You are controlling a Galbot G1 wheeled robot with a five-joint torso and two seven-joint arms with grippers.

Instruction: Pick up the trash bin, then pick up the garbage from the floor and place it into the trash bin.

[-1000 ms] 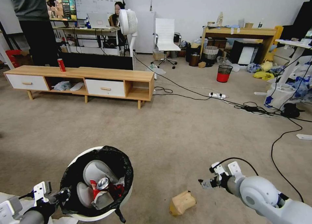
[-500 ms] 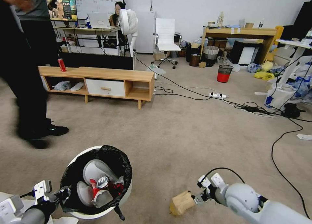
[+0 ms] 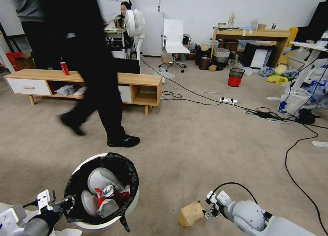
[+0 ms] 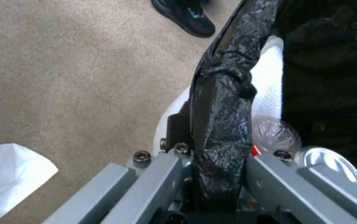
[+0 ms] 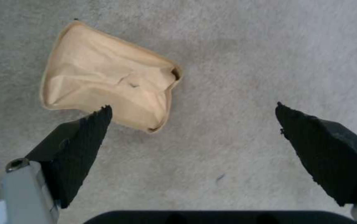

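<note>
Left gripper [image 3: 70, 202] is clamped on the bag-covered rim of the white trash bin [image 3: 85, 166], at the bin's left edge; in the left wrist view the black liner [image 4: 222, 102] sits pinched between the fingers. A crushed red can [image 3: 108, 192] lies inside. Right gripper [image 3: 207, 213] hangs low over the carpet [image 3: 191, 143], its jaws spread wide, just beside the right edge of the crumpled brown paper bag [image 5: 110, 90]. Open carpet surrounds the bag.
</note>
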